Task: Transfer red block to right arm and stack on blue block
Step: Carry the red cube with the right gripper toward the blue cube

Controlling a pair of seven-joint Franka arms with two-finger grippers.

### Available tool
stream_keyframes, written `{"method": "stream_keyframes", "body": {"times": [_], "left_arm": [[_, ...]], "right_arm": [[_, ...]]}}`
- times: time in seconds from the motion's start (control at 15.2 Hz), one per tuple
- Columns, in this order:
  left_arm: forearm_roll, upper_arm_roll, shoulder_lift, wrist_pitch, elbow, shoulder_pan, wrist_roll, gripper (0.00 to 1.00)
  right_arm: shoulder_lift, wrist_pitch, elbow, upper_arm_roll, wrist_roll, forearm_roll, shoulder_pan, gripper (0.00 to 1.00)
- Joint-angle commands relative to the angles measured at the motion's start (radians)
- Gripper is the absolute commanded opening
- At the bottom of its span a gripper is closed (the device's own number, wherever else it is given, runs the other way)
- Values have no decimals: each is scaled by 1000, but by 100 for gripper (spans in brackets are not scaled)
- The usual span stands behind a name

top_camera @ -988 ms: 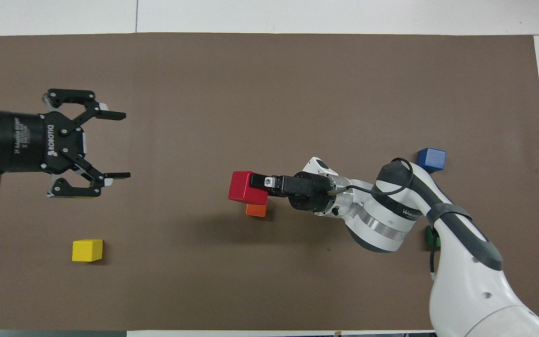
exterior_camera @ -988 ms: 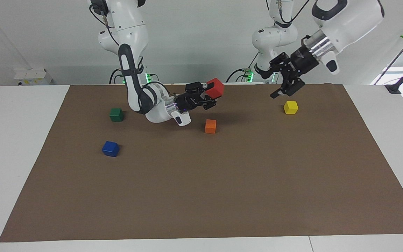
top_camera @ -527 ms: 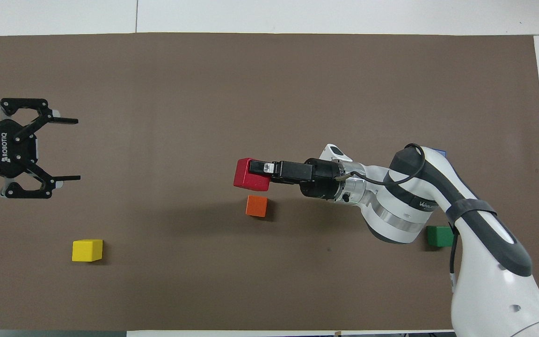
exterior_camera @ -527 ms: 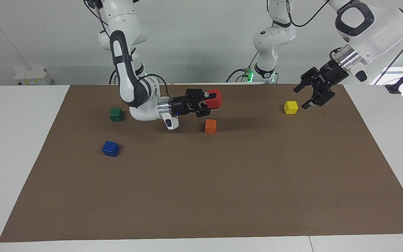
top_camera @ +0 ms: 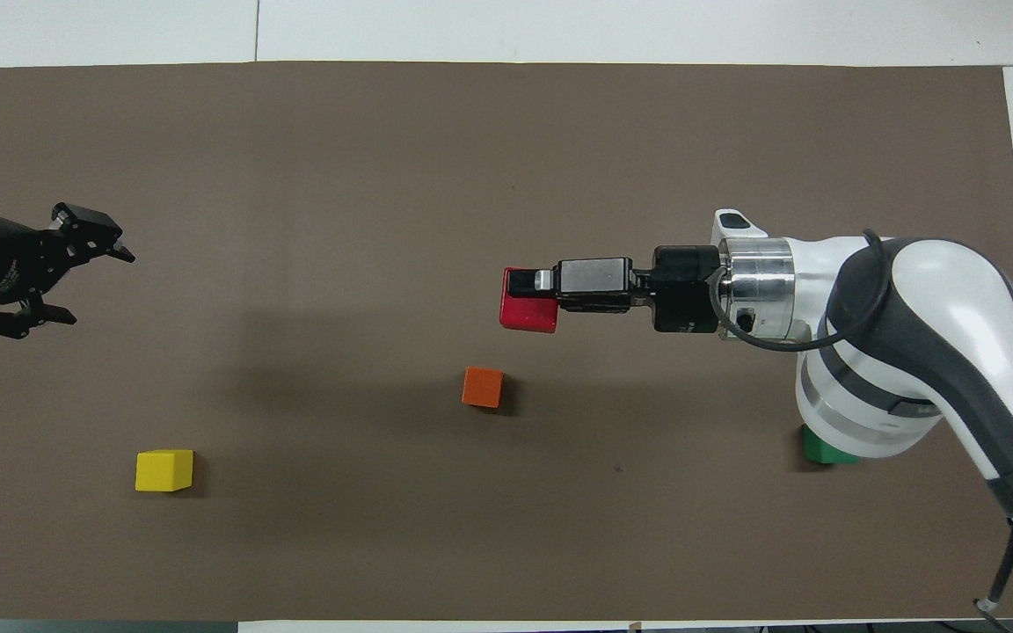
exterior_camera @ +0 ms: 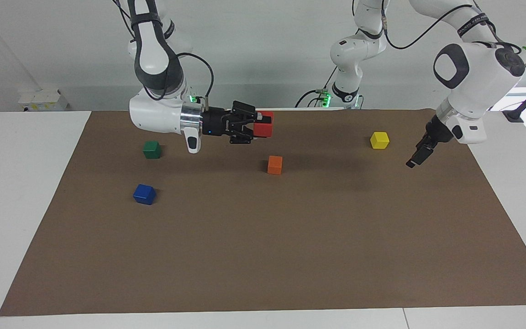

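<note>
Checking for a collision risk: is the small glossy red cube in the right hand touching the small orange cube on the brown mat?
Apart. The facing view shows the red cube held in the air above the mat, with bare mat between it and the orange cube.

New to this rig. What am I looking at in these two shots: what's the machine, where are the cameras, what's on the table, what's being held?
Two white robot arms share a table covered by a brown mat. One camera faces the robots from across the table; the other looks down from above their own end, so the sides are swapped between the shots.

The right gripper, on the arm with the silver wrist ring, is shut on the red block and holds it in the air over the mat near the orange block. The left gripper is open, holds nothing, and hangs near the yellow block.

The orange, yellow, green and blue blocks lie apart on the mat. The arm hides the blue one from above.
</note>
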Motion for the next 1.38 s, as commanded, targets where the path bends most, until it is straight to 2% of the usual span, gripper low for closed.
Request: {"method": "stream_keyframes", "body": {"times": [0.0, 0.2, 0.26, 0.46, 0.59, 0.79, 0.92, 1.19, 1.32], "left_arm": [[119, 2, 75, -82, 136, -74, 122, 100], [171, 12, 124, -259, 255, -109, 409, 100], [188, 14, 116, -256, 237, -141, 426, 100], [165, 127, 86, -210, 183, -233, 423, 100], [163, 138, 53, -189, 116, -282, 422, 100], [165, 138, 30, -150, 91, -324, 417, 100], [147, 137, -45, -144, 62, -318, 416, 100], [104, 155, -43, -78, 60, -320, 456, 100], [84, 178, -40, -67, 68, -320, 495, 100]], "right_arm": [[-12, 8, 39, 6, 113, -189, -40, 0], [-11, 6, 96, 6, 229, -433, -58, 0], [-11, 6, 113, 6, 274, -505, -58, 0], [-8, 0, 147, 6, 372, -764, -70, 0], [-8, -6, 150, 6, 415, -918, -84, 0], [-6, -27, 150, 6, 484, -1148, -118, 0], [-8, -47, 144, 6, 556, -1257, -139, 0], [0, -35, 130, 7, 633, -1394, -196, 0], [10, 30, 112, 7, 697, -1469, -204, 0]]}}
